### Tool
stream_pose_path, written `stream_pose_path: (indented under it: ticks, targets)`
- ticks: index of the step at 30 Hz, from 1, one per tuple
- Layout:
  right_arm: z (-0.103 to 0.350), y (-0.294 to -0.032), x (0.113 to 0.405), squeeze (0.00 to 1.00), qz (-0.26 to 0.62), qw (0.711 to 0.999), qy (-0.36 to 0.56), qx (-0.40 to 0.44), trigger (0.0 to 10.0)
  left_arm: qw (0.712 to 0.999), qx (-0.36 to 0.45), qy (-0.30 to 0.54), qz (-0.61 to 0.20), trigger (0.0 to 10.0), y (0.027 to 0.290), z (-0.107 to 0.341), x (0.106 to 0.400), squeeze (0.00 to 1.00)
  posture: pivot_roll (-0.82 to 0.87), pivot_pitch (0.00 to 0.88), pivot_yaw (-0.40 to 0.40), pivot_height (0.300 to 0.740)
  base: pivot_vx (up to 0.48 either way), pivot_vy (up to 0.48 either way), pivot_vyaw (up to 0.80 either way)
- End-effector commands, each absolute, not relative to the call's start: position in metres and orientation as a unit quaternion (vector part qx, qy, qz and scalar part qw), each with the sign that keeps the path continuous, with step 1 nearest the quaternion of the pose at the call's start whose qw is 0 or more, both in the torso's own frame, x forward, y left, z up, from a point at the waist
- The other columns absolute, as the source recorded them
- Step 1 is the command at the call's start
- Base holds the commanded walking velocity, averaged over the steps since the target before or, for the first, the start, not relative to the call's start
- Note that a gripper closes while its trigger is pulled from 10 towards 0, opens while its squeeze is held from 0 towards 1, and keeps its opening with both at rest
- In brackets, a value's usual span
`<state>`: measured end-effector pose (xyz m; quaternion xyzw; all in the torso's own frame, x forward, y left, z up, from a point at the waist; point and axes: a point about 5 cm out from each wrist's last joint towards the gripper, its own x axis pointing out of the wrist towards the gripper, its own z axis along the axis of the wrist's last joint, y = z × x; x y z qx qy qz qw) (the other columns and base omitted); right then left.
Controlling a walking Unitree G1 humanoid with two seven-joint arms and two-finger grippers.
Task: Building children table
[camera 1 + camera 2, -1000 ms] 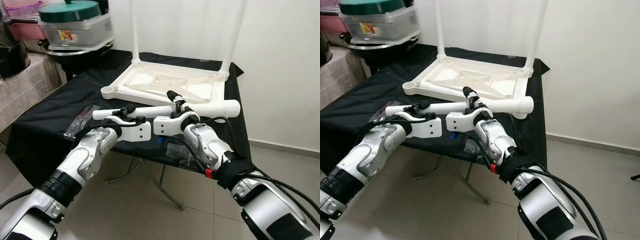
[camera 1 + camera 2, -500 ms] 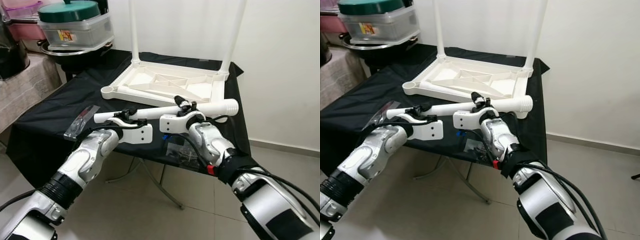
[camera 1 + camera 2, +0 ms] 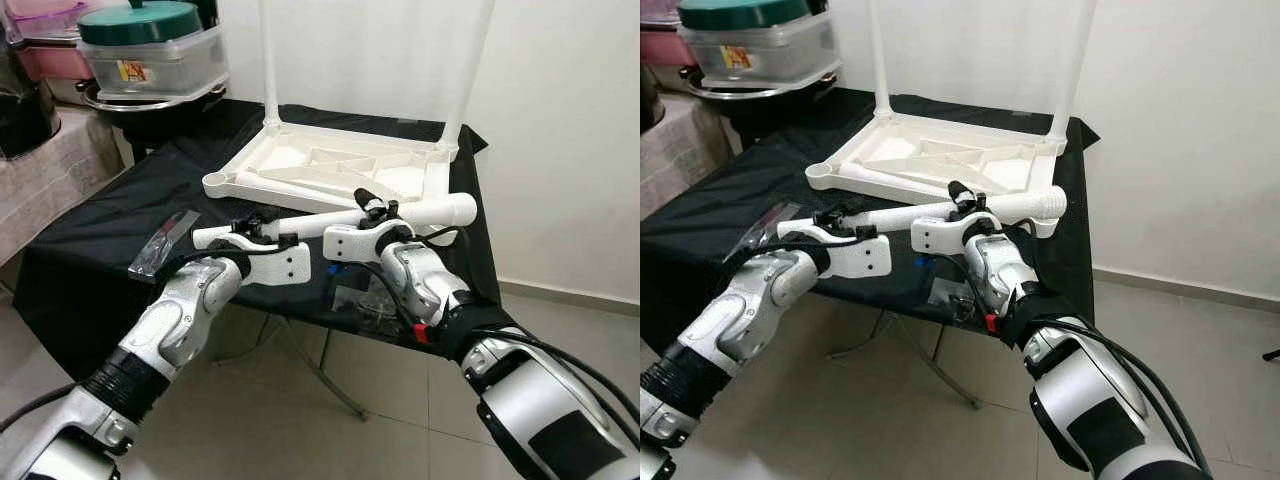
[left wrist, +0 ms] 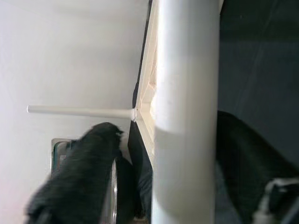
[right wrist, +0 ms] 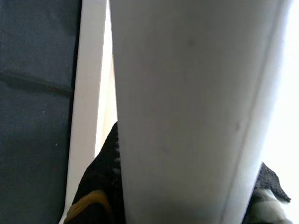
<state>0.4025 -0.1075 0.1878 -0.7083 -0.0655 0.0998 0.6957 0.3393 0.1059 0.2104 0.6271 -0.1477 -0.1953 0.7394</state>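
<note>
I hold the loose leg level, left gripper jaws open around it and right gripper jaws clenched on it, threaded end at 2 o'clock toward the upturned tabletop socket.

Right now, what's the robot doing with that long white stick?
It is building a little table. The right end effector holds one white table leg level, with the left end effector open around it. The white tabletop lies upside down on the black cloth, with two legs already standing up at its far corners.

A home: tiled floor, plain white wall, stacked food containers beside a cloth-covered desk.
</note>
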Motion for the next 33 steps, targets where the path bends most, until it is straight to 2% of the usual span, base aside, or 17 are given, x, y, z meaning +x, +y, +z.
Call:
stream_pose_path:
  ticks: [1, 3, 4, 5, 6, 13, 16, 23, 28, 30, 31, 32, 33]
  targets:
    - [0.191, -0.103, 0.404, 0.0, 0.102, 0.697, -0.07, -0.706, 0.0, 0.741, 0.627, -0.143, -0.192, 10.0, 0.11, 0.212, 0.339, 1.0, 0.07, 0.01, -0.048, 0.74, 0.0, 0.0, 0.0]
    - [0.192, -0.104, 0.404, 0.0, 0.099, 0.7, -0.07, -0.703, 0.0, 0.723, 0.65, -0.135, -0.191, 10.0, 0.113, 0.208, 0.339, 1.0, 0.08, 0.009, -0.049, 0.74, 0.0, 0.0, 0.0]
    - [0.192, -0.104, 0.404, 0.0, 0.099, 0.7, -0.07, -0.703, 0.0, 0.723, 0.65, -0.135, -0.191, 10.0, 0.113, 0.208, 0.339, 1.0, 0.08, 0.009, -0.049, 0.74, 0.0, 0.0, 0.0]
    - [0.192, -0.104, 0.405, 0.0, 0.098, 0.702, -0.07, -0.702, 0.0, 0.713, 0.661, -0.132, -0.192, 10.0, 0.115, 0.206, 0.339, 0.63, 0.08, 0.009, -0.049, 0.74, 0.0, 0.0, 0.0]
    - [0.193, -0.106, 0.405, 0.0, 0.094, 0.704, -0.069, -0.701, 0.0, 0.711, 0.664, -0.126, -0.192, 10.0, 0.117, 0.205, 0.339, 0.0, 0.08, 0.008, -0.046, 0.74, 0.0, 0.0, 0.0]
    - [0.204, -0.126, 0.412, 0.0, 0.05, 0.728, -0.053, -0.681, 0.0, 0.72, 0.663, -0.116, -0.171, 10.0, 0.129, 0.208, 0.334, 0.0, 0.08, 0.009, -0.052, 0.74, 0.0, 0.0, 0.0]
    - [0.21, -0.132, 0.414, 0.0, 0.032, 0.74, -0.054, -0.67, 0.0, 0.722, 0.663, -0.137, -0.146, 10.0, 0.131, 0.213, 0.332, 0.0, 0.08, 0.008, -0.051, 0.74, 0.0, 0.0, 0.0]
    - [0.221, -0.141, 0.416, 0.0, -0.009, 0.795, -0.06, -0.604, 0.0, 0.736, 0.626, -0.256, -0.033, 10.0, 0.13, 0.254, 0.324, 0.0, 0.09, 0.01, -0.054, 0.74, 0.0, 0.0, 0.0]
    - [0.223, -0.139, 0.417, 0.0, -0.012, 0.805, -0.071, -0.589, 0.0, 0.744, 0.599, -0.295, 0.006, 10.0, 0.13, 0.269, 0.316, 0.0, 0.09, 0.01, -0.054, 0.74, 0.0, 0.0, 0.0]
    - [0.22, -0.138, 0.416, 0.0, -0.005, 0.842, -0.061, -0.536, 0.0, 0.777, 0.563, -0.281, 0.013, 10.0, 0.134, 0.265, 0.315, 0.0, 0.09, 0.012, -0.055, 0.74, 0.0, 0.0, 0.0]
    - [0.22, -0.138, 0.416, 0.0, -0.005, 0.842, -0.061, -0.536, 0.0, 0.777, 0.563, -0.281, 0.013, 10.0, 0.134, 0.265, 0.315, 0.0, 0.09, 0.012, -0.055, 0.74, 0.0, 0.0, 0.0]
    - [0.221, -0.137, 0.416, 0.0, -0.003, 0.884, -0.055, -0.465, 0.0, 0.802, 0.537, -0.262, 0.012, 10.0, 0.136, 0.258, 0.314, 0.0, 0.09, 0.012, -0.057, 0.74, 0.0, 0.0, 0.0]
    - [0.226, -0.132, 0.417, 0.0, 0.01, 0.935, -0.052, -0.351, 0.0, 0.834, 0.501, -0.229, -0.002, 10.0, 0.137, 0.246, 0.314, 0.0, 0.09, 0.013, -0.054, 0.74, 0.0, 0.0, 0.0]
